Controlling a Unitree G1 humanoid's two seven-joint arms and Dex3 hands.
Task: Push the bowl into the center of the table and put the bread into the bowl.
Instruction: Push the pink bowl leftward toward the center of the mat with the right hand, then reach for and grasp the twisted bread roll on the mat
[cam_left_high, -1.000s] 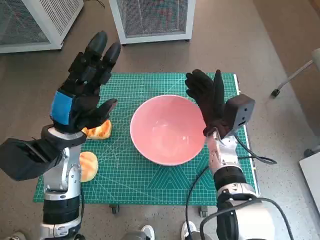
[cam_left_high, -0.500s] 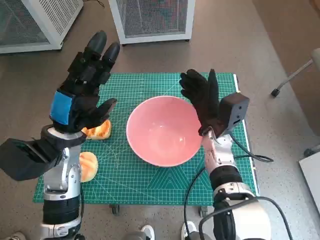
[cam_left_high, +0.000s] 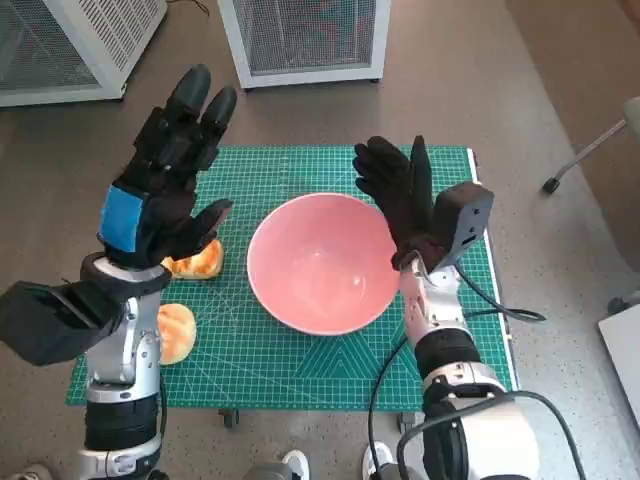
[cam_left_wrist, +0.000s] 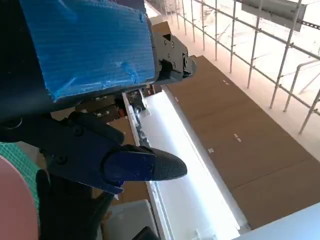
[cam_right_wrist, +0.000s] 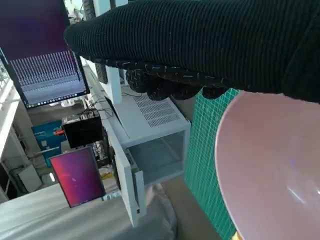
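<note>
A pink bowl (cam_left_high: 323, 262) and golden-orange bread (cam_left_high: 197, 261) sit on a green gridded mat (cam_left_high: 300, 360), over a brown floor (cam_left_high: 470, 90).

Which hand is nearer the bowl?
Right. The right hand is against the bowl's right rim; the left hand is raised, off to the bowl's left, above the bread.

Pink bowl (cam_left_high: 322, 262) mid-mat, bread (cam_left_high: 196, 261) left.

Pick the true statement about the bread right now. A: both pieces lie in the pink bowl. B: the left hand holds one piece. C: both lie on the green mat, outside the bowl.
C: both bread pieces lie on the green mat, outside the empty pink bowl.
</note>
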